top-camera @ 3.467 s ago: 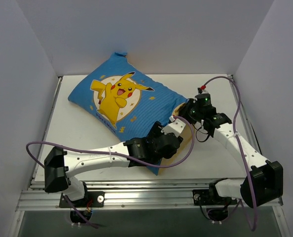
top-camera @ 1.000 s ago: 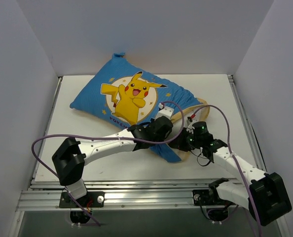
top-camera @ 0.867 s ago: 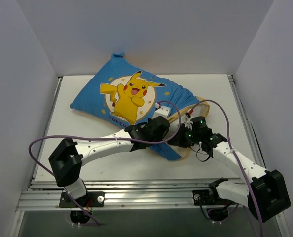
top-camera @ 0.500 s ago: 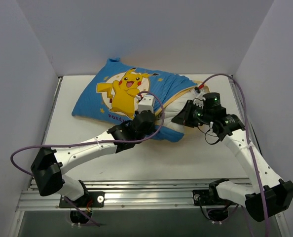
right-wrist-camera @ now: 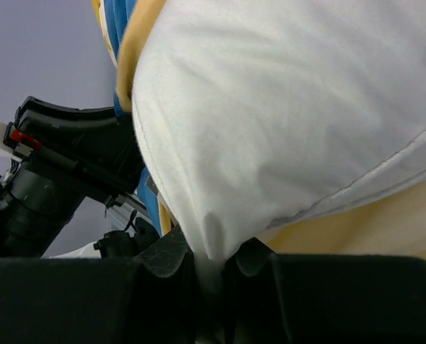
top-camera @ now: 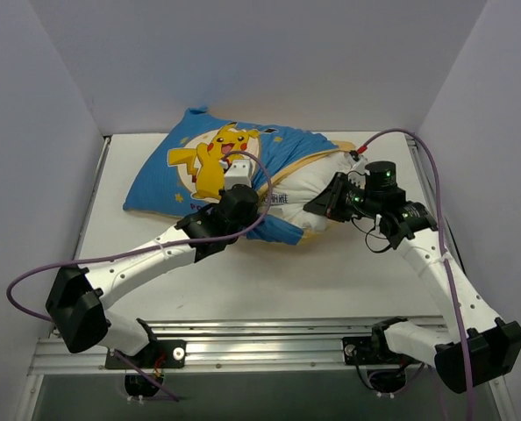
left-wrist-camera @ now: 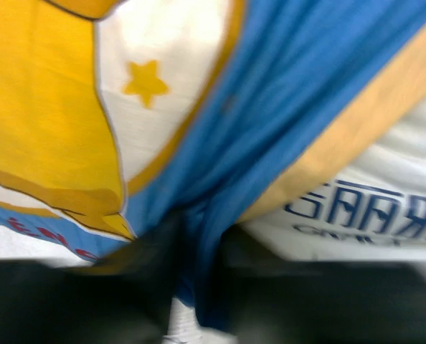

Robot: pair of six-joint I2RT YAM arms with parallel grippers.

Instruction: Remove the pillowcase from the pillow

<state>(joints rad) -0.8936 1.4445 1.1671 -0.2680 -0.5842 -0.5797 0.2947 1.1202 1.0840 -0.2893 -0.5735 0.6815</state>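
Pillowcase (top-camera: pixel 186 171) sits along the far edge of the worktop (top-camera: pixel 331 281), bunched toward the far-left corner, cartoon print facing up. Pillow (top-camera: pixel 309 180) is poking out of its open end, white and plump, near the middle of the far edge and leaning toward the right side.

L gripper (left-wrist-camera: pixel 197 276) is slightly open around a fold of blue fabric right by the yellow trim. R gripper (right-wrist-camera: pixel 209 265) is pinched tight on the pillow's corner seam, w/ yellow lining showing just beneath it.

Progress, as I read it: partway. One end of the pillow is bared, but most of it looks to be inside the cover. What's left is pulling the two apart until the cover comes off altogether.

Hard to make out: L wrist view is blurred, so the fingers are only dark shapes and the pillow's tag (left-wrist-camera: pixel 356 211) lettering won't read. From above, the L arm covers the cover's near edge. Can't tell how deep the pillow goes inside.
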